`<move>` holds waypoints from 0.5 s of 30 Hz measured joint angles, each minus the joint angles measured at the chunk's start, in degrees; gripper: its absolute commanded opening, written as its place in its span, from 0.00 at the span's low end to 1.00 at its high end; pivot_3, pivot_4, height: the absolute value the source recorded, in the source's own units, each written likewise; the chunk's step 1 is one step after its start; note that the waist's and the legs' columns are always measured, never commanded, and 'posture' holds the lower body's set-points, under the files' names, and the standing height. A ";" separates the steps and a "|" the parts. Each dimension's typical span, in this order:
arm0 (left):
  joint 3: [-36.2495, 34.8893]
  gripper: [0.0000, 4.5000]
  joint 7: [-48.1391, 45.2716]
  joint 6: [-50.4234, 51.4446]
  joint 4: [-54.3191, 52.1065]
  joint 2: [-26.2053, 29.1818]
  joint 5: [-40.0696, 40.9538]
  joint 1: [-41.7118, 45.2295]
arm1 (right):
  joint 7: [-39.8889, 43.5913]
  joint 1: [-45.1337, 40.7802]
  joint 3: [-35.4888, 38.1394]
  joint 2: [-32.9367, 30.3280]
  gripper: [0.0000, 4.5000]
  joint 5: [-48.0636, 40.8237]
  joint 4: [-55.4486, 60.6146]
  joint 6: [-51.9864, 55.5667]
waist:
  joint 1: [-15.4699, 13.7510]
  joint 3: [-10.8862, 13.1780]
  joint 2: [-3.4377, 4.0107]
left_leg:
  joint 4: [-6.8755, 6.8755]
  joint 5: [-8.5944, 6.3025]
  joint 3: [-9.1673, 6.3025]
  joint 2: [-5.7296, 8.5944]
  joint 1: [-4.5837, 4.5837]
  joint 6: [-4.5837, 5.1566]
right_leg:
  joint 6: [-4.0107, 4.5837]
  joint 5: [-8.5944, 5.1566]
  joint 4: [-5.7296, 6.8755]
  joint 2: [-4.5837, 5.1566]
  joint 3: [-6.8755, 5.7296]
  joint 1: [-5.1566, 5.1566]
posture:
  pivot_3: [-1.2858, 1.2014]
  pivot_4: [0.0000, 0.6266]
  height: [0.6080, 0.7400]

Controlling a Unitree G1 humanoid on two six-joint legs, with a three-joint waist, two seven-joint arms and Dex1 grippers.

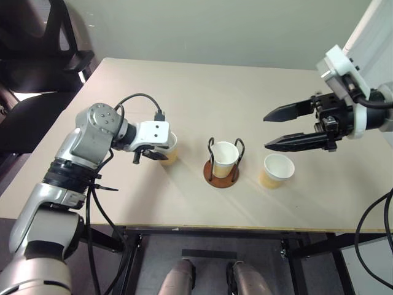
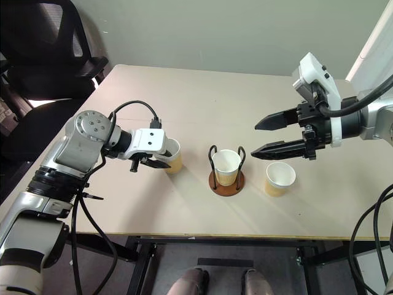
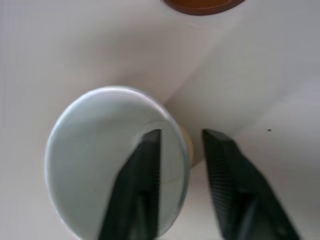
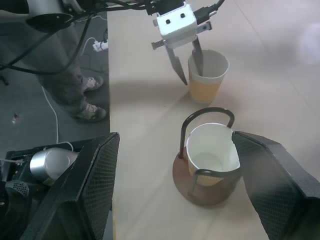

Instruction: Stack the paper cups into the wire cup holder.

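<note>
Three tan paper cups stand upright on the table. The left cup (image 1: pixel 171 149) has my left gripper (image 1: pixel 155 155) at its rim: one finger (image 3: pixel 142 185) reaches inside the cup, the other (image 3: pixel 235 190) is outside, close astride the wall with small gaps showing. A second cup (image 1: pixel 225 157) sits inside the wire cup holder (image 1: pixel 214 177), whose black loops rise from a reddish-brown disc. The third cup (image 1: pixel 277 170) stands just right of the holder. My right gripper (image 1: pixel 266 131) hovers open above and behind that cup, pointing left, with nothing between its fingers.
A black office chair (image 1: pixel 37 61) stands off the table's back left corner. A white frame (image 1: pixel 368 24) rises at the far right. A person's legs (image 4: pixel 75 65) stand beside the table's front edge. The table's front edge (image 1: pixel 215 228) is near.
</note>
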State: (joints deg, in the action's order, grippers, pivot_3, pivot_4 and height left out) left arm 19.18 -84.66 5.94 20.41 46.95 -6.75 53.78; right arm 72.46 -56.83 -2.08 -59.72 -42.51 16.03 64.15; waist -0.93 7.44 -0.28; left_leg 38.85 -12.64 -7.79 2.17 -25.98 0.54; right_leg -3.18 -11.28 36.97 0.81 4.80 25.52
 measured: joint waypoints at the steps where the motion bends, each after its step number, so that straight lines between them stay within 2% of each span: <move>1: -0.04 0.01 -1.42 0.26 -0.04 -0.05 0.94 0.05 | 0.01 0.09 0.00 -0.34 0.83 -0.07 0.01 -0.01 | -0.04 0.00 0.00 | 0.00 0.00 0.00 0.00 -0.01 0.00 | 0.00 0.00 0.00 0.00 0.00 0.00 | 0.52 0.24 1.00; 4: -0.13 0.01 -5.02 2.59 -0.53 -0.35 4.83 1.26 | 0.22 0.39 0.01 -1.63 0.83 -0.11 0.00 -0.17 | -0.38 0.00 0.00 | 0.03 0.00 0.00 0.00 -0.06 0.00 | -0.03 0.02 -0.02 0.00 0.00 0.00 | 0.52 0.24 1.00; 9: -0.25 0.01 -5.50 5.83 -2.25 -0.20 10.04 5.40 | 0.94 1.31 0.00 -3.39 0.83 0.12 -0.11 -1.75 | -0.48 0.00 0.00 | 0.08 0.00 0.00 0.01 -0.06 0.01 | -0.05 0.03 -0.01 0.01 0.01 0.00 | 0.52 0.24 1.00; 15: -0.55 0.01 -5.69 12.57 -2.53 -0.83 19.26 15.22 | 2.51 1.38 -0.26 -4.82 0.83 1.63 -0.78 -4.49 | -0.50 0.00 0.00 | 0.09 -0.01 0.01 0.02 -0.10 0.04 | -0.07 0.04 -0.05 0.02 0.01 0.00 | 0.52 0.24 1.00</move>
State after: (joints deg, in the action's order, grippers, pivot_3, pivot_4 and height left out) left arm 18.63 -90.35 18.51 17.88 46.12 12.51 69.00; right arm 74.97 -55.44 -2.34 -64.54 -40.88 15.25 59.66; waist -1.42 7.44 -0.28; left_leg 38.93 -12.65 -7.78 2.18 -26.08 0.58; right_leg -3.25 -11.24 36.93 0.83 4.81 25.52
